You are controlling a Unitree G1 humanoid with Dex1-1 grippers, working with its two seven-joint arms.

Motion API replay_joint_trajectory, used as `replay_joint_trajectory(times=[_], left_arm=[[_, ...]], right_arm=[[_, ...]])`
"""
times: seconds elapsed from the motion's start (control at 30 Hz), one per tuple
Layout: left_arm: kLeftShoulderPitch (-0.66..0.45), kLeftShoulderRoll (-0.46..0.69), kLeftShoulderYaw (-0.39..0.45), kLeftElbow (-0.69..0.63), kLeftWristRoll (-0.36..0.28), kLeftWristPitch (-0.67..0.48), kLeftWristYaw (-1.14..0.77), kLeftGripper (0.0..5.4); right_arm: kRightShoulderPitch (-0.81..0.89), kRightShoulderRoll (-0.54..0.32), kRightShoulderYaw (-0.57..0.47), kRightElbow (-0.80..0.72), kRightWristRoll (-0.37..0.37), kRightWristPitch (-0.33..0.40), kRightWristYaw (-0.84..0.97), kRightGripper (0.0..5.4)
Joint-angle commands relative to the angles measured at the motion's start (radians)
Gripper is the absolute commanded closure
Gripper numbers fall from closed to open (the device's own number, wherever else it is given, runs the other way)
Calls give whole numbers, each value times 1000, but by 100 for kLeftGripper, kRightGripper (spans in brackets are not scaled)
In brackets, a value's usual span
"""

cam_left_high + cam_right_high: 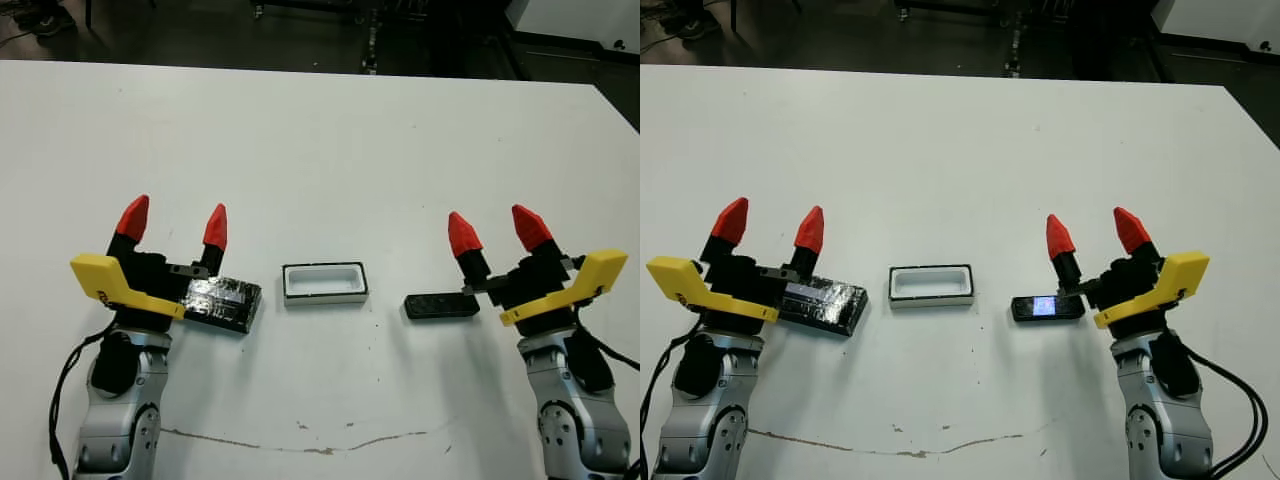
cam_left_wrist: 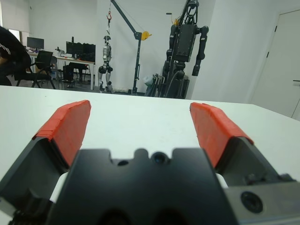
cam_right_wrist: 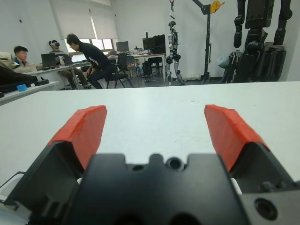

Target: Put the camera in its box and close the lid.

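Observation:
The box [image 1: 325, 283], a small white tray with a dark rim, sits open near the table's middle front. To its left lies the glossy black lid [image 1: 224, 303], partly under my left gripper [image 1: 174, 222], which is open with its red fingertips raised above the lid's left end. Right of the box lies the slim black camera [image 1: 440, 305]. My right gripper [image 1: 490, 231] is open just right of the camera, its inner finger above the camera's right end. Neither wrist view shows the lid, the box or the camera.
The white table [image 1: 320, 150] stretches far beyond the grippers. A thin brown scratch mark [image 1: 300, 440] runs along the front. Beyond the table stand other robots [image 2: 185, 47], desks and seated people [image 3: 89, 61].

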Motion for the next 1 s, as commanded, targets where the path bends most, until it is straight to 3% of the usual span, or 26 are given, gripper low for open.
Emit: replay_joint_trajectory(times=[0.03, 0.33, 0.5, 0.63, 0.73, 0.8, 1.0], left_arm=[[12, 9, -2, 2, -1, 13, -4, 2], [11, 7, -6, 2, 2, 15, -2, 2], [11, 4, -10, -5, 2, 22, 3, 2], [10, 8, -5, -10, 0, 24, 0, 2], [8, 8, -4, -9, 2, 24, 1, 2], [9, 6, -5, -16, 2, 33, 6, 2], [7, 5, -5, -16, 10, 27, 11, 2]], right_arm=[[5, -11, 0, 0, -5, 7, -5, 0], [9, -19, -2, 1, -4, 9, 6, 0], [-13, -85, -15, 3, -12, 11, 55, 0], [-90, -225, -42, 21, -25, 19, 150, 0], [-209, -387, -71, 87, 14, 68, 299, 0], [-291, -490, -65, 155, -11, 52, 400, 0], [-501, -697, 55, 250, -86, 116, 632, 0]])
